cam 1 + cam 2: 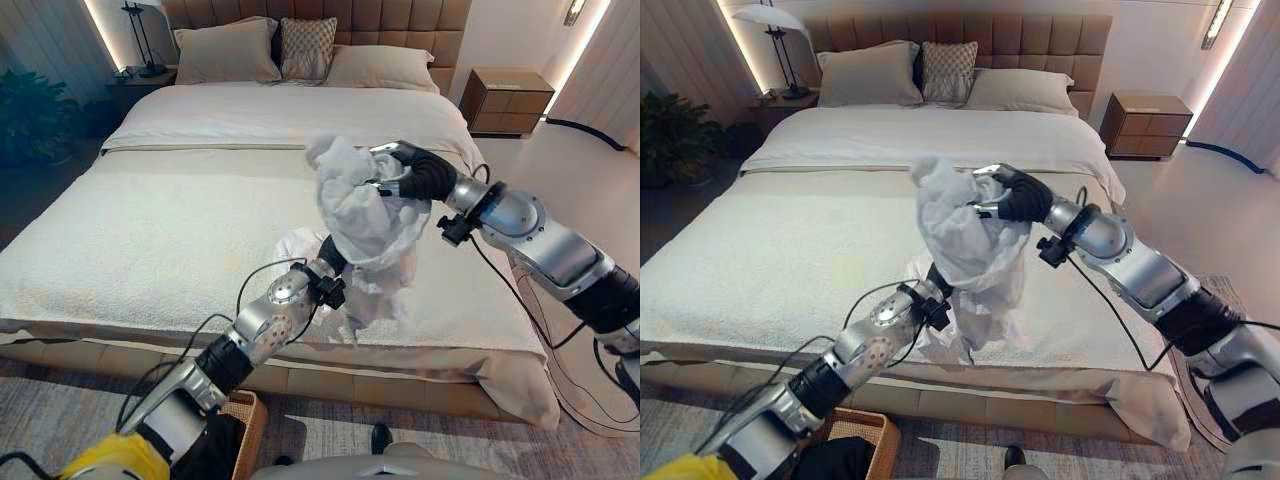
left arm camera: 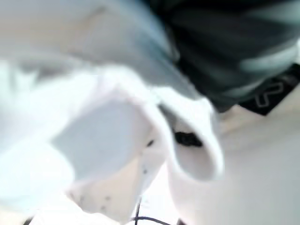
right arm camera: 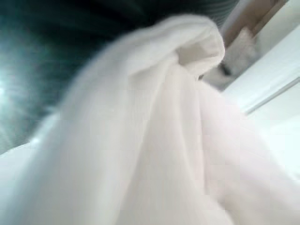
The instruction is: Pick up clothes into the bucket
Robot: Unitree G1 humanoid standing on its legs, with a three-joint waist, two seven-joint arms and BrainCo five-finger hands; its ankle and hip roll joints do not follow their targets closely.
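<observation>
Right hand (image 1: 1008, 197) fingers clench the white garment (image 1: 965, 235) above the bed (image 1: 790, 250); left hand's fingers hidden; soft, light, bunch-grip suits

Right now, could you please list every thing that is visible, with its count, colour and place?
garment: one, white, held up above the bed's near part.
bed: one, cream cover, across the middle of the room.
pillows: three, beige, one of them patterned, at the headboard.
headboard: one, brown padded, behind the pillows.
nightstands: two, brown, one on each side of the bed.
lamp: one, white shade, left of the headboard.
plant: one, dark green, by the bed's left side.
basket: one, tan woven, on the floor under the left arm.
right hand: one, dark cover, closed on the garment's top.
left hand: one, reaching into the garment from below, fingers hidden.
</observation>
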